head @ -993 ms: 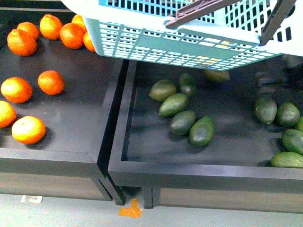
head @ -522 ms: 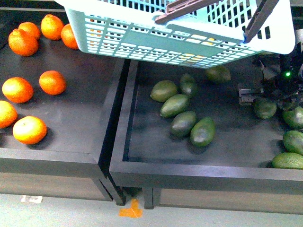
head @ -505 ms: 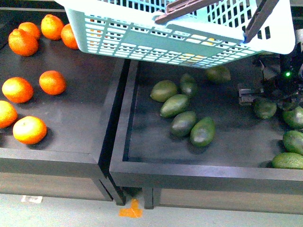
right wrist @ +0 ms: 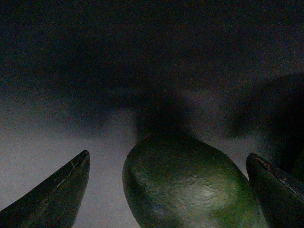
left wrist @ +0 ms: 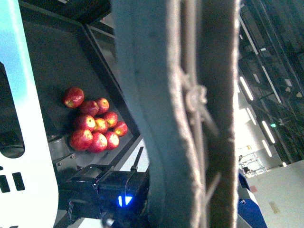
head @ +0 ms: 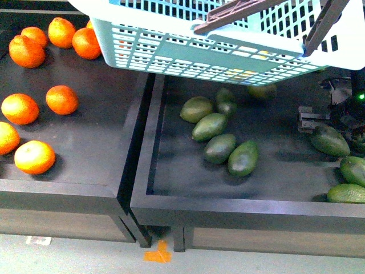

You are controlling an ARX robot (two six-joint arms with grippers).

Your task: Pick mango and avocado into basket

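Avocado (right wrist: 190, 185) is seen between the right gripper's (right wrist: 168, 153) 2 wide-spread fingers (right wrist: 52, 194), touched by neither. The basket (head: 171, 51) is held aloft. The left gripper is closed on the basket's handle.

Basket (head: 171, 45) showing light blue-green with slotted lattice sides, handle (head: 245, 12) reading brownish-purple, avocado (right wrist: 190, 185) showing dull dark green, oranges (head: 34, 157) showing bright orange, trays (head: 228, 208) showing matte black, apples (left wrist: 92, 130) showing red with yellow patches, floor tape (head: 158, 254) showing orange against grey.
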